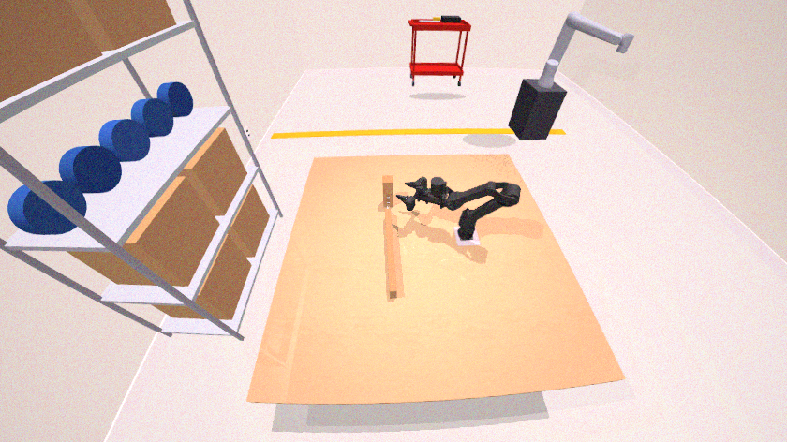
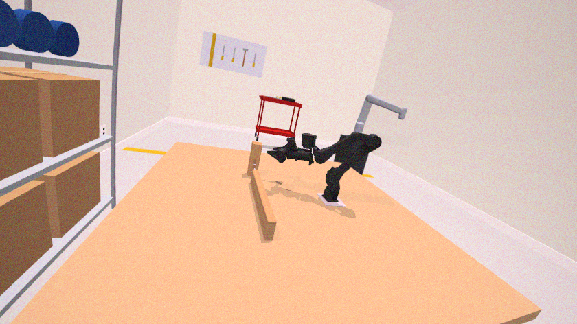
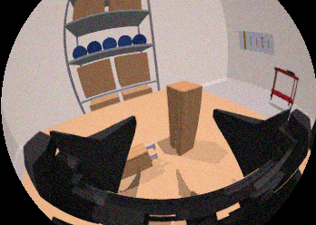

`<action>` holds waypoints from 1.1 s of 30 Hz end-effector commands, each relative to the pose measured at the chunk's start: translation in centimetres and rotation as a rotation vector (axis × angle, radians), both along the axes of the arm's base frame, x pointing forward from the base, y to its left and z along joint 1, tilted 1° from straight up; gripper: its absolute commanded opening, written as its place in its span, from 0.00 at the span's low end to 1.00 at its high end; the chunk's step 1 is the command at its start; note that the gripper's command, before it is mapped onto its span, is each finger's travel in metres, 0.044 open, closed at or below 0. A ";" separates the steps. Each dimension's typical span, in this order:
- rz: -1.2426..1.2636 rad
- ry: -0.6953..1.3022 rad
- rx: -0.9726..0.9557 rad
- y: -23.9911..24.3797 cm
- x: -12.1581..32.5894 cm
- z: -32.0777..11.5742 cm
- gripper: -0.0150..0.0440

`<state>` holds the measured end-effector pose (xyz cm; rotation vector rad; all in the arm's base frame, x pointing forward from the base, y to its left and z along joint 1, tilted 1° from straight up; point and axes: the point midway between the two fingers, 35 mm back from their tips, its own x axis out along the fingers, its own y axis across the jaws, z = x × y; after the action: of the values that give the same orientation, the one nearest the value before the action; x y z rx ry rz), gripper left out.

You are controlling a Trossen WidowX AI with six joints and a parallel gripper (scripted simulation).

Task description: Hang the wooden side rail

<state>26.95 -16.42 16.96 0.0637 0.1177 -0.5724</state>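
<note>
The wooden post (image 1: pixel 387 188) (image 2: pixel 255 152) (image 3: pixel 185 119) stands upright toward the back of the table. The wooden side rail (image 1: pixel 392 257) (image 2: pixel 263 200) (image 3: pixel 137 156) lies on the table, its hooked end toward the post and its far end toward the front. Two steel hooks (image 3: pixel 152 146) stick out of the rail's end in the wrist view, low and apart from the post. My gripper (image 1: pixel 401 190) (image 2: pixel 268 154) (image 3: pixel 175 116) is open and empty, above the table just right of the post in the top and exterior views. The left finger hides much of the rail in the wrist view. The pins are too small to make out.
The arm's base plate (image 1: pixel 466 236) (image 2: pixel 331 200) sits right of the rail on the wooden table (image 1: pixel 464 326) (image 2: pixel 297 273). A tall shelf (image 1: pixel 125 291) (image 3: pixel 156 69) with boxes and blue rolls stands left of the table. A red cart (image 1: pixel 439 69) and a grey robot (image 1: pixel 542 106) stand behind it.
</note>
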 end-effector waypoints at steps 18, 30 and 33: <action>-0.025 0.164 -0.022 -0.3 -3.5 -5.2 1.00; -0.089 0.206 0.098 -0.7 -2.1 -5.3 1.00; -0.151 0.244 0.181 -0.7 -1.0 -5.1 1.00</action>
<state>24.78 -17.02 11.61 0.1068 0.3487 -0.6597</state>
